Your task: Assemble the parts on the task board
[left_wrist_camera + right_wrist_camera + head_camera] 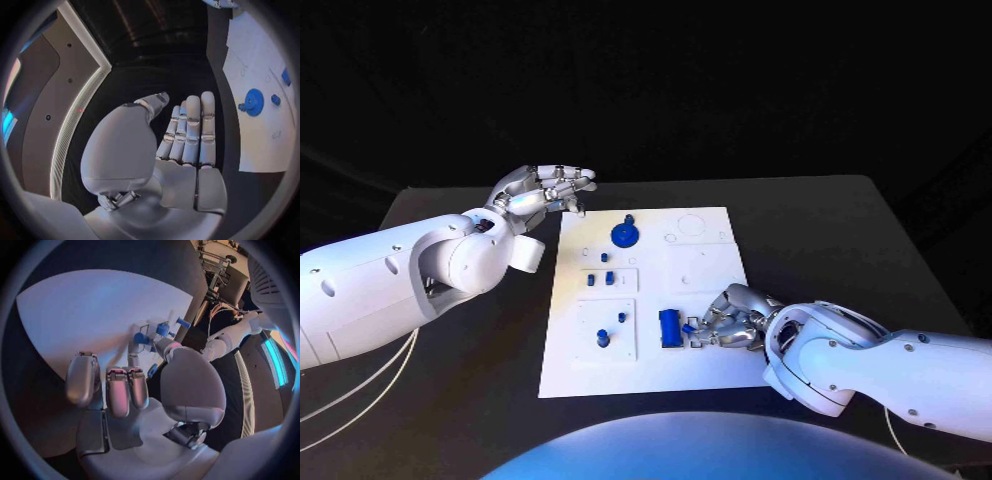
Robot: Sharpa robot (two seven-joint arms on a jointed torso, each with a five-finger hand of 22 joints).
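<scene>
Right hand (730,322), fingers curled down at the near right of the task board (697,275), touching a blue block part (672,328); whether it grips the part cannot be told. Left hand (538,192), released and flat-fingered, hovers beyond the board's far-left corner. Blue gear (626,234) lies far-centre; small blue pegs (607,276) stand mid-left. Black bench (473,400).

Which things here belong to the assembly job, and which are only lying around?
For the job:
task board
blue gear
small blue parts
blue block at the right hand
left hand, holding nothing

Not part of it:
black table
white cables
</scene>
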